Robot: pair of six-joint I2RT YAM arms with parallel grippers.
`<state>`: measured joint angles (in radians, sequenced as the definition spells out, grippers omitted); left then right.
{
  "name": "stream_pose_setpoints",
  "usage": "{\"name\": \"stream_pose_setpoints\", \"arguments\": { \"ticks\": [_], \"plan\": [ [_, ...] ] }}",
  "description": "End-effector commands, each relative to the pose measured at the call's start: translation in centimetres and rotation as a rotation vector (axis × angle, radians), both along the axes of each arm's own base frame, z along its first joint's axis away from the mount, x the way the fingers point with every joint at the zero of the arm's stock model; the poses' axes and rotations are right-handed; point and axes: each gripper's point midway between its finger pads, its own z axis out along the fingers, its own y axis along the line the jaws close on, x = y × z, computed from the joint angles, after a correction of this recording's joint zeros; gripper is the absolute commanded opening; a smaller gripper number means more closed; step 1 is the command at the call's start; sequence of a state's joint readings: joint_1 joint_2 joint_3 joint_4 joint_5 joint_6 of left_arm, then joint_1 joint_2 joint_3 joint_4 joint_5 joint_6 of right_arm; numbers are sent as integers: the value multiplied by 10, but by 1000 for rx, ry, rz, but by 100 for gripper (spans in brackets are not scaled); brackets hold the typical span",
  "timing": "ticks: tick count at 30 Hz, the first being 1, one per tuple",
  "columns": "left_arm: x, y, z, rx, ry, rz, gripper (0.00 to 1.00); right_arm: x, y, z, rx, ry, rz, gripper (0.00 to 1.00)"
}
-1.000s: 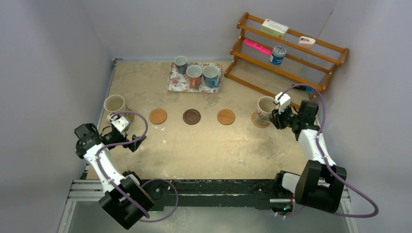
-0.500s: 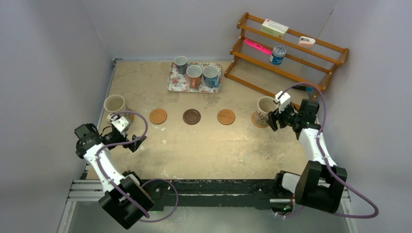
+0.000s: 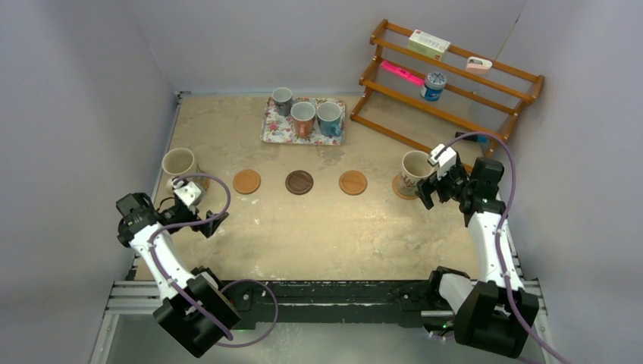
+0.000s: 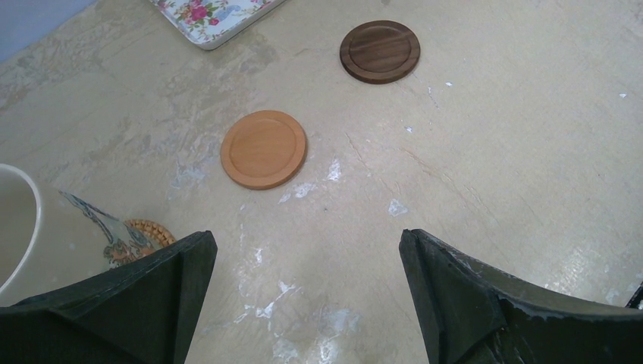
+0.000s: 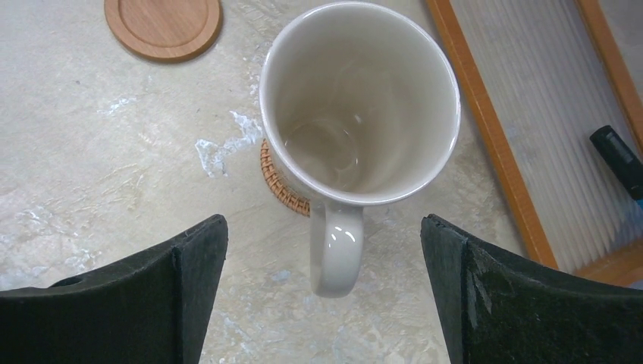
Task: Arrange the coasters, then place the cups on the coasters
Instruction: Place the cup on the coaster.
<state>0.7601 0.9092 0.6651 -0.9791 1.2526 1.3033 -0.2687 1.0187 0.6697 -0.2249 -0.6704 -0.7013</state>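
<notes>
A cream cup (image 3: 415, 168) stands upright on a woven coaster (image 3: 399, 189) at the right end of the row. My right gripper (image 3: 432, 189) is open just beside it, and the cup's handle (image 5: 336, 250) sits free between the wide fingers (image 5: 182, 288). To the left lie an orange coaster (image 3: 352, 182), a dark brown coaster (image 3: 299, 182) and another orange coaster (image 3: 246, 181). A second cream cup (image 3: 179, 161) stands on a woven coaster (image 4: 148, 231) at the far left. My left gripper (image 3: 206, 222) hangs open near it, holding nothing.
A floral tray (image 3: 269, 133) at the back carries a grey cup (image 3: 282, 97), a reddish cup (image 3: 302, 115) and a light blue cup (image 3: 328, 115). A wooden rack (image 3: 455, 114) with a tin (image 3: 434, 85) stands at the back right, its base rail (image 5: 485, 129) close to the right cup.
My right gripper has opened, let go of the cream cup's handle and drawn back a little. The cup stays on its woven coaster. The left arm has not moved.
</notes>
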Motion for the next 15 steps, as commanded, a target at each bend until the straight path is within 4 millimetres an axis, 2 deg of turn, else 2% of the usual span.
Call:
{"name": "stream_pose_setpoints", "arguments": {
  "ticks": [1, 8, 12, 15],
  "plan": [
    [5, 2, 21, 31, -76, -16, 100, -5, -2, 22, -25, -36, -7, 99],
    [11, 17, 29, 71, -47, 56, 100, -22, 2, 38, -34, -50, -5, 99],
    [16, 32, 38, 114, -22, 123, 100, -35, 9, 51, -25, -67, 6, 99],
    [20, 44, 45, 142, -13, 180, 100, -45, 17, 53, 4, -38, 36, 99]
  ]
}}
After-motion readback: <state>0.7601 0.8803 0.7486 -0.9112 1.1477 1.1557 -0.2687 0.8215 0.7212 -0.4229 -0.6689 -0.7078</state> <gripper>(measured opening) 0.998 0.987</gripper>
